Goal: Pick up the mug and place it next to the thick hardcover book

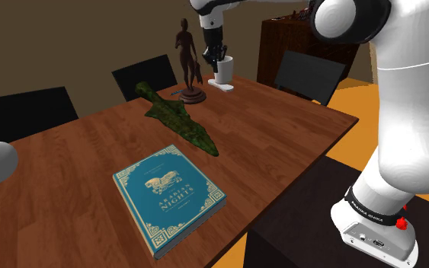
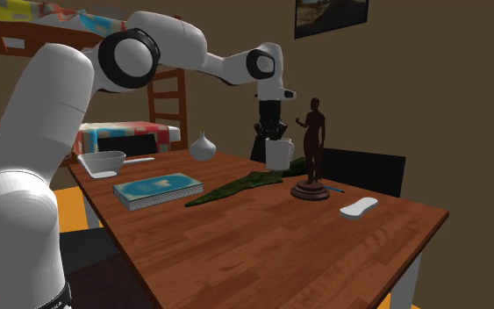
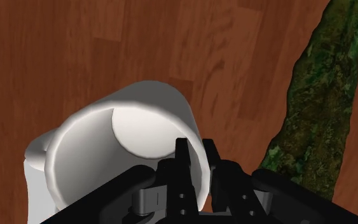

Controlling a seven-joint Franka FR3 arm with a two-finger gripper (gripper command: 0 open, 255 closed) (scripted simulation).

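Observation:
A white mug (image 1: pixel 222 72) (image 2: pixel 279 154) is at the far end of the wooden table (image 1: pixel 281 145), beside a dark statuette. My gripper (image 1: pixel 218 58) (image 2: pixel 275 134) is shut on the mug's rim from above. In the wrist view one finger is inside the mug (image 3: pixel 126 146) and the other outside its wall, with the gripper (image 3: pixel 197 159) clasping it. The mug seems to hang well above the tabletop. The thick teal hardcover book (image 1: pixel 169 196) (image 2: pixel 159 189) lies flat near the table's front edge in the shoulder view, far from the mug.
A long mottled green blade-shaped object (image 1: pixel 182 122) (image 2: pixel 236 186) (image 3: pixel 317 114) lies between mug and book. The brown statuette (image 1: pixel 186 57) (image 2: pixel 313 145) stands close to the mug. A flat white object (image 2: pixel 359 208), a white bowl (image 2: pixel 102 161) and a white vase (image 2: pixel 203 147) also sit on the table. Dark chairs surround it.

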